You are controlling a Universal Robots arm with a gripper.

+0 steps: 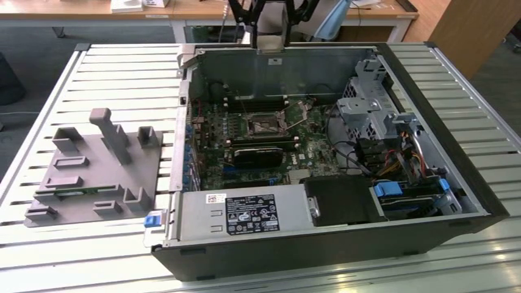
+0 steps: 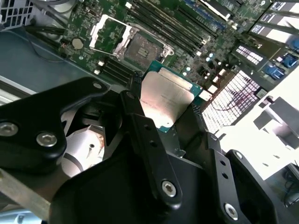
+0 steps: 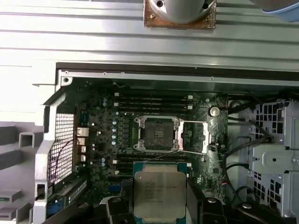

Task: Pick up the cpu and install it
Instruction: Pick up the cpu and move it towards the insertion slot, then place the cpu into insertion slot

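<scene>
Gripper (image 1: 269, 47) above open computer case (image 1: 326, 253)

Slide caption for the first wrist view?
The claw grips the cpu over the motherboard, whose socket sits empty.

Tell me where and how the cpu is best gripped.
By its two opposite thin edges, as the pincer holds the cpu now. It is a flat, thin square, so clamping the sides probably leaves the shiny top free. Come in square to its face, not along its plane.
</scene>
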